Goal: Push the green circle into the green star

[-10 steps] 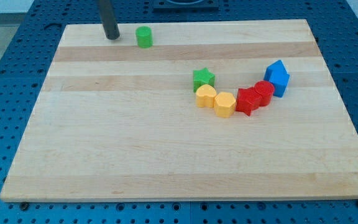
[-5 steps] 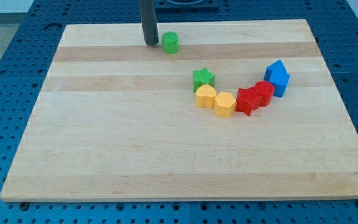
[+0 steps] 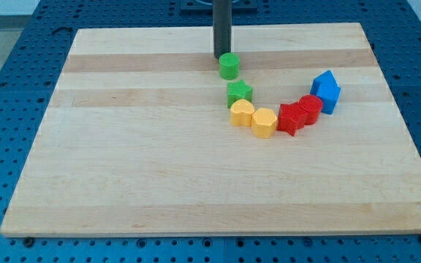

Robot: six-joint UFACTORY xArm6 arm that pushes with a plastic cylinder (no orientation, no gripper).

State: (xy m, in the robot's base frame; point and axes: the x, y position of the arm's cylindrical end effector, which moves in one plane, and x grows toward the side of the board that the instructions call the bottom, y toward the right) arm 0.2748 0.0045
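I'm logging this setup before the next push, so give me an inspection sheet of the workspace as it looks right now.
Surface: wooden board, flat, on a blue perforated table.
Job's things: green circle just above the green star, small gap between.
Clutter: two yellow blocks, two red blocks, two blue blocks, in an arc.
Jaws: none; my tip at the circle's upper-left edge.
Cables: nothing seen.
Surroundings: grey floor seen beyond the table.

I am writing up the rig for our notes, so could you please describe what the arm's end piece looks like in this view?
Only a straight, dark, smooth rod shows, entering from the view's top; it looks black to dark grey, round in section, with a faint lighter sheen along one side. No cables, markings or pincer are visible. My tip ends bluntly just above the green circle, towards the view's top.
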